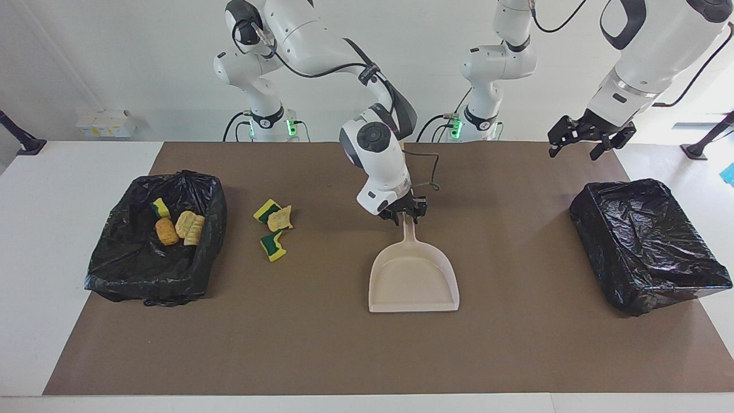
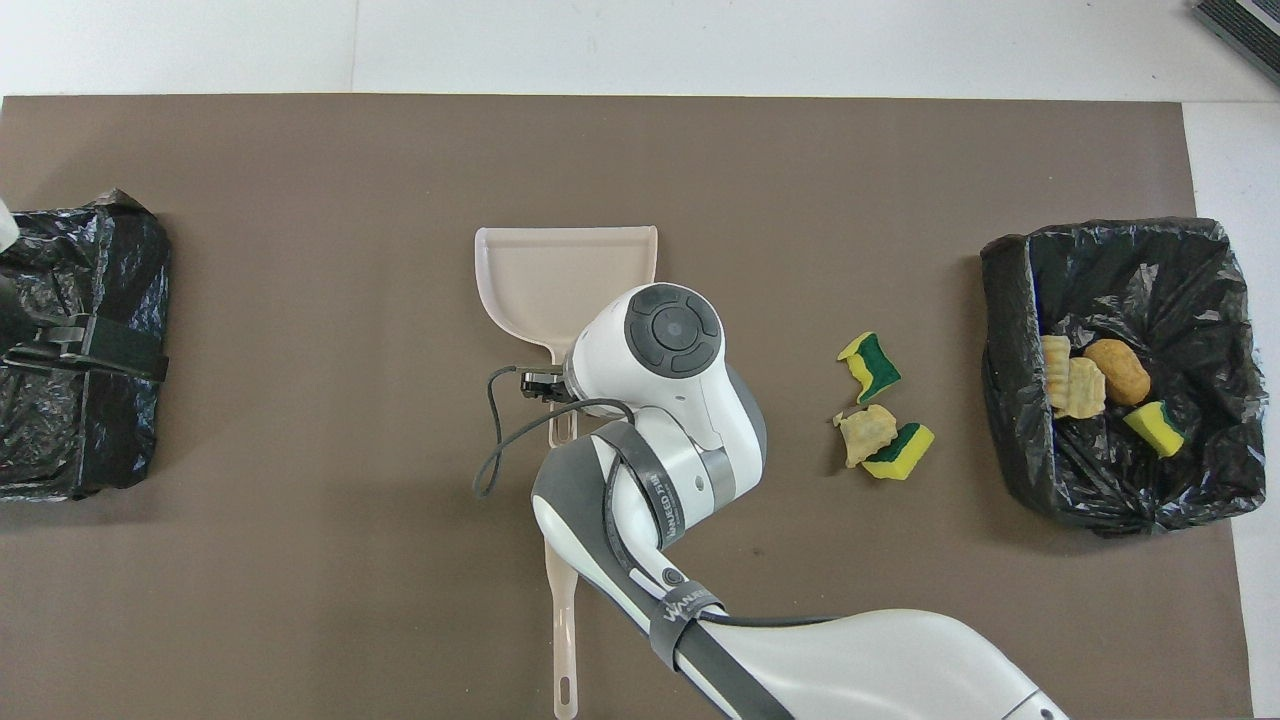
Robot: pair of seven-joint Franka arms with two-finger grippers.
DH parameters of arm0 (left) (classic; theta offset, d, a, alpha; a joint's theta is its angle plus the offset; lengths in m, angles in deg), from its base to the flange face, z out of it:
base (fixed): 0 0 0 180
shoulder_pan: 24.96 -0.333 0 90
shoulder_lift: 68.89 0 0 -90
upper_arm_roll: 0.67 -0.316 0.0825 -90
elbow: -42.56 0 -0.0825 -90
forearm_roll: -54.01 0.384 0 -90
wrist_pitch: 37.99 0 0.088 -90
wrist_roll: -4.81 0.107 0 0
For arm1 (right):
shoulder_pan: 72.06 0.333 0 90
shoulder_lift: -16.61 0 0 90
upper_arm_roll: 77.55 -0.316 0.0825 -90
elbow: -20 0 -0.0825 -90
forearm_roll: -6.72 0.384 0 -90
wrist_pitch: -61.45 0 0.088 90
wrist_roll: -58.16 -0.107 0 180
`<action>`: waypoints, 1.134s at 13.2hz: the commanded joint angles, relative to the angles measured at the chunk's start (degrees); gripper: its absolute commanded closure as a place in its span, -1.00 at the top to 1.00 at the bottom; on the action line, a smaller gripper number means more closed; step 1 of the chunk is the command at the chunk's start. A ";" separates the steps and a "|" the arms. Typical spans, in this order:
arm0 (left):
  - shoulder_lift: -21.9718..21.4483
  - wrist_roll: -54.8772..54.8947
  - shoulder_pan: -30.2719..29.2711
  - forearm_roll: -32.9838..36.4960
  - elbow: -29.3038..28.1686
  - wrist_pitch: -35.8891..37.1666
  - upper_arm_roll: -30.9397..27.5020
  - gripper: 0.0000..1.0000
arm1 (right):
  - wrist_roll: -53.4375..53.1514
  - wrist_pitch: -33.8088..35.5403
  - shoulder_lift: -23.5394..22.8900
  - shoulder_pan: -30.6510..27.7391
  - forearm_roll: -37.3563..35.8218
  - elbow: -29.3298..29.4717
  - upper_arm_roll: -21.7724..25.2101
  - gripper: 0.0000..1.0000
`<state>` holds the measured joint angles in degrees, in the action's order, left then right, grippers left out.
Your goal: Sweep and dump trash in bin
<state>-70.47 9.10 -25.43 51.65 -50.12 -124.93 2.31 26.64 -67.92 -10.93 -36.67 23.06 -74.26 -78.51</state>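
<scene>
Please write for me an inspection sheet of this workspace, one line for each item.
Surface: brown mat on a white table.
Job's things: dustpan flat mid-mat, empty; three scraps beside the open bin; four scraps in it.
Clutter: second bag-covered bin at the left arm's end.
Pincers: right pincer at the dustpan's handle; left pincer open, empty, waiting in the air.
Cables: black cable loops at the right wrist.
Surroundings: white wall.
</scene>
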 commanded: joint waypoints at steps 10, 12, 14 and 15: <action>-1.23 0.54 -0.15 0.95 -1.27 -0.87 0.00 1.00 | 0.85 31.01 21.29 -6.31 -3.51 -1.43 1.32 1.00; -1.23 0.54 -0.15 0.95 -1.27 -0.87 0.00 1.00 | -1.60 28.31 26.28 -2.88 3.05 -9.57 1.31 1.00; -1.23 0.54 -0.15 0.95 -1.27 -0.87 0.00 1.00 | -6.24 22.95 28.59 1.41 5.01 -16.18 0.96 1.00; -1.23 0.54 -0.15 0.95 -1.27 -0.87 0.00 1.00 | -9.66 20.41 28.68 3.35 5.89 -18.13 0.96 1.00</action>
<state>-70.48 9.10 -25.43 51.65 -50.12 -124.93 2.31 21.69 -41.94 14.07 -36.28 26.68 -84.47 -77.37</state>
